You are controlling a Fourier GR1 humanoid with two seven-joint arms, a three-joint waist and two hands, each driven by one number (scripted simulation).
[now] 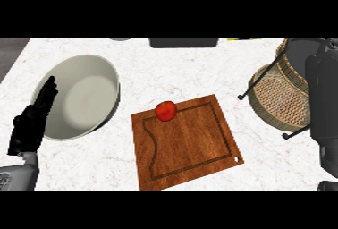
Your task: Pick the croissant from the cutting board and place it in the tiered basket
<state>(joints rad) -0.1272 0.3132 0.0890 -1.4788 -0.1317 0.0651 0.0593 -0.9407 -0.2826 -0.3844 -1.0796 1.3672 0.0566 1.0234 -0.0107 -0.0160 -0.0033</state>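
Note:
The wooden cutting board (188, 145) lies at the counter's middle, and no croissant shows on it or anywhere else. The wicker tiered basket (280, 100) with its black wire frame stands at the right. My right arm and hand (322, 89) appear as a dark shape along the right edge, over the basket's right side and hiding part of it. What that hand holds, if anything, is hidden. My left hand (33, 120) rests at the left edge with its fingers straight up, open and holding nothing.
A red round fruit (166, 110) sits on the board's far left corner. A large white bowl (86, 96) lies just right of my left hand. A dark flat object (183, 43) sits at the counter's far edge.

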